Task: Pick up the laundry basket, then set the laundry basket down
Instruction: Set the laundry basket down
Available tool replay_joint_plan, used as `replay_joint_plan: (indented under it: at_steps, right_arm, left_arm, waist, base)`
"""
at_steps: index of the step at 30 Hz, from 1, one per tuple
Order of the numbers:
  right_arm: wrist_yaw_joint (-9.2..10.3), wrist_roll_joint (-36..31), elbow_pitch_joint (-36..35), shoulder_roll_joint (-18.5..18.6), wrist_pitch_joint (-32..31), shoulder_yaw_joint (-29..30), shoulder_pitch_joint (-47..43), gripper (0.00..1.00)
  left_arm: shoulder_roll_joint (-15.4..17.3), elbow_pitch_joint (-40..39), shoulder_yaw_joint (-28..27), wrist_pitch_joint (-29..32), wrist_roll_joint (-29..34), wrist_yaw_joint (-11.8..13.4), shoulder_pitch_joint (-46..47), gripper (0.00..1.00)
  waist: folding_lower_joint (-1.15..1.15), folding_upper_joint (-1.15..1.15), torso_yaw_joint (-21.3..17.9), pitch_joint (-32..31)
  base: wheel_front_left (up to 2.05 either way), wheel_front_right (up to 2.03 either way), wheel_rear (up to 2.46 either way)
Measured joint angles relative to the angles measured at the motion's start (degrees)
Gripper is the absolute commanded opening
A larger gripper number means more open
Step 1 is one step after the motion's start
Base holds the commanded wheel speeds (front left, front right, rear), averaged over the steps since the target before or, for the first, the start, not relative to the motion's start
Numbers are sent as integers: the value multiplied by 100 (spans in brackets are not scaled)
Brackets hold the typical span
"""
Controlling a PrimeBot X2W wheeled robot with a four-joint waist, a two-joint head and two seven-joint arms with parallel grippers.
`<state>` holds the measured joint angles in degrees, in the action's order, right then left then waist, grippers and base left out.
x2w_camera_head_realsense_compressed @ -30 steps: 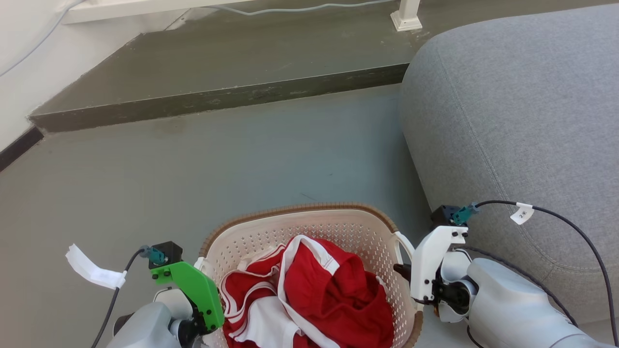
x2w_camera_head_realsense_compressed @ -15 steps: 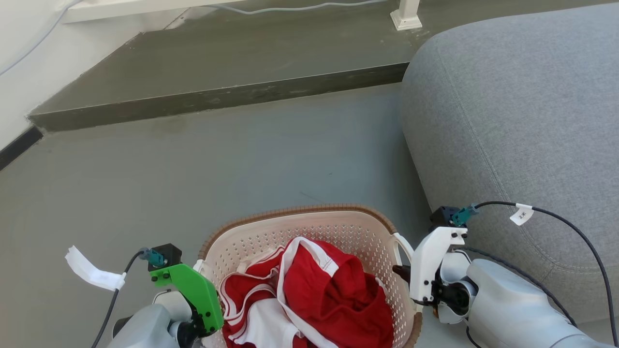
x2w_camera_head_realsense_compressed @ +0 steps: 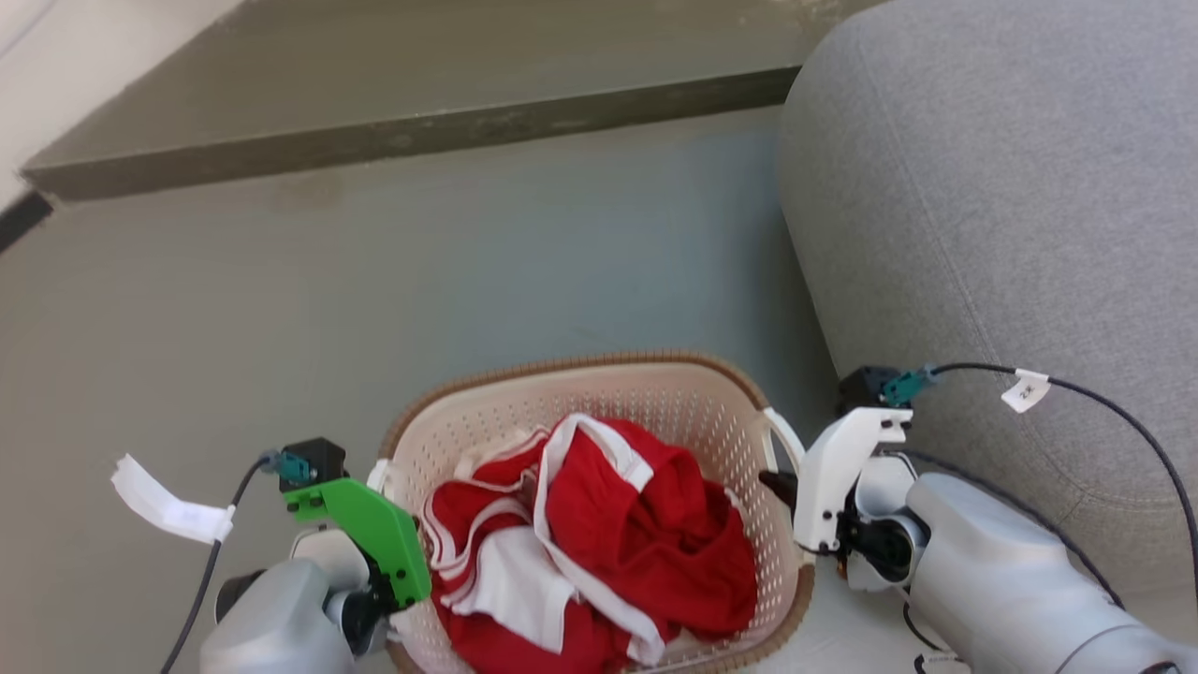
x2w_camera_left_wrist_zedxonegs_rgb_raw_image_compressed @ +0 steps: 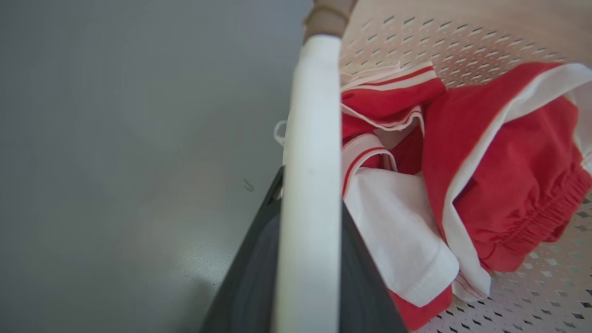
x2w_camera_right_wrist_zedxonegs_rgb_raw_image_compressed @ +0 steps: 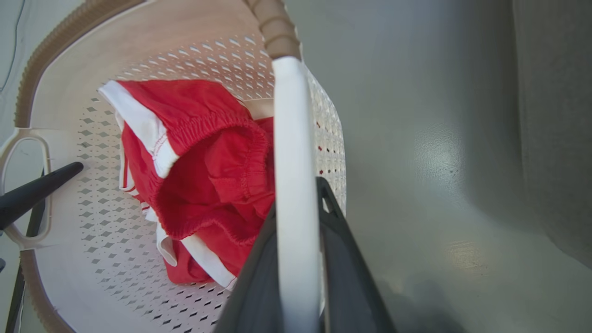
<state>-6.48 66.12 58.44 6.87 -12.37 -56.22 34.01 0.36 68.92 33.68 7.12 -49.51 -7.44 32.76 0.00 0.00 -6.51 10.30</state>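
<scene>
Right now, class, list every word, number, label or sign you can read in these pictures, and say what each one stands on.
white tag on the right arm's cable: dark marks, too blurred to read.
white tag on the left arm's cable: nothing legible.
laundry basket: no text visible.
red and white clothes in it: no text visible.

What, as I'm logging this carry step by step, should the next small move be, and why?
Probably raise both arms together, evenly. The left gripper is shut on one handle and the right gripper on the other, so the laundry basket is held at both sides; uneven lifting could tilt it and spill the red clothes.
</scene>
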Motion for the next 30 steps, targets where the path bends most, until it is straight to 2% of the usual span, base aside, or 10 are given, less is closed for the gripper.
replay_joint_plan:
  at_steps: [30]
  right_arm:
    - [0, -11, -528, 419, 1063, 9, 1116, 0]
  left_arm:
    - [12, -303, -57, -1060, 44, 199, 1257, 0]
  waist:
    - [0, 0, 105, 1966]
  base:
    - [0, 0, 0]
